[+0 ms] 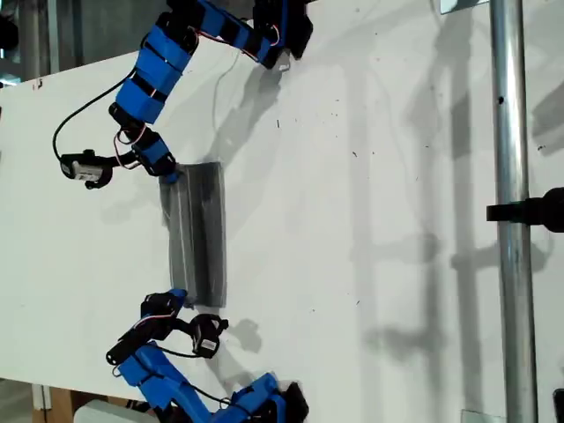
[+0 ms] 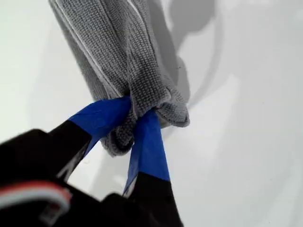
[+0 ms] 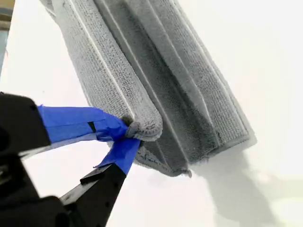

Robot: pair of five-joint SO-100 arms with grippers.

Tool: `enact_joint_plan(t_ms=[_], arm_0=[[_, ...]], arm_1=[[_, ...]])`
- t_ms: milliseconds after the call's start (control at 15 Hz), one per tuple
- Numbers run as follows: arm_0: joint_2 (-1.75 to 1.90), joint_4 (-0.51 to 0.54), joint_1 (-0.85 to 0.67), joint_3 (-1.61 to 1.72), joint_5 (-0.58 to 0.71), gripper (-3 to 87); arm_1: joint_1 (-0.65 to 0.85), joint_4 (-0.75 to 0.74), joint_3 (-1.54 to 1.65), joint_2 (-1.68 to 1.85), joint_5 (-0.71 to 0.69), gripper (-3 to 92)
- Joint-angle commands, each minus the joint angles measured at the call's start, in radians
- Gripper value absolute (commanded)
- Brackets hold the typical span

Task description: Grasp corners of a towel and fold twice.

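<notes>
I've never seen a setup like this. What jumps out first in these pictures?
First, the towel: a gray striped cloth folded into a narrow strip on the white table, left of middle in the exterior view. Next, two blue arms reach for it from that view's top and bottom. My first claw pinches one bunched end of the towel and my second claw pinches a folded corner.

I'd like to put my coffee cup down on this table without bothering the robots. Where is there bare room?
The wide white stretch of table between the towel and the metal pole, toward the exterior view's right, is bare. Avoid the towel's two ends: my first hand and my second hand each pinch one there, with arms and cables around.
</notes>
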Motion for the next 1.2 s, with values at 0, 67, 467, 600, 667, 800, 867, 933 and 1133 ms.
enact_joint_plan(t_ms=[0,67,467,600,667,800,867,933,1133], arm_0=[[0.034,-0.074,0.031,0.100,-0.038,-2.8],[0.026,-0.121,0.043,0.158,-0.057,-2.8],[-0.161,-0.187,-0.006,0.190,-0.095,-2.6],[-0.149,-0.156,-0.026,0.187,-0.084,-2.1],[-0.118,-0.124,-0.034,0.187,-0.080,-1.3],[0.011,-0.037,-0.054,0.212,-0.106,1.0],[0.089,-0.017,-0.061,0.241,-0.109,1.2],[0.150,0.000,-0.061,0.264,-0.112,1.8],[0.229,0.040,-0.031,0.299,-0.103,3.6]], arm_1=[[-0.040,0.003,0.025,0.054,0.026,-0.3],[-0.051,-0.008,0.060,0.029,0.038,-0.3],[-0.043,-0.057,0.052,-0.184,0.086,-0.3],[-0.032,0.002,0.032,-0.183,0.087,12.8],[-0.020,0.040,0.035,-0.147,0.107,18.0],[0.005,0.103,0.067,-0.029,0.115,20.4],[0.028,0.126,0.100,0.037,0.121,21.3],[0.057,0.137,0.144,0.097,0.126,22.2],[0.153,0.129,0.319,0.247,0.144,22.6]])
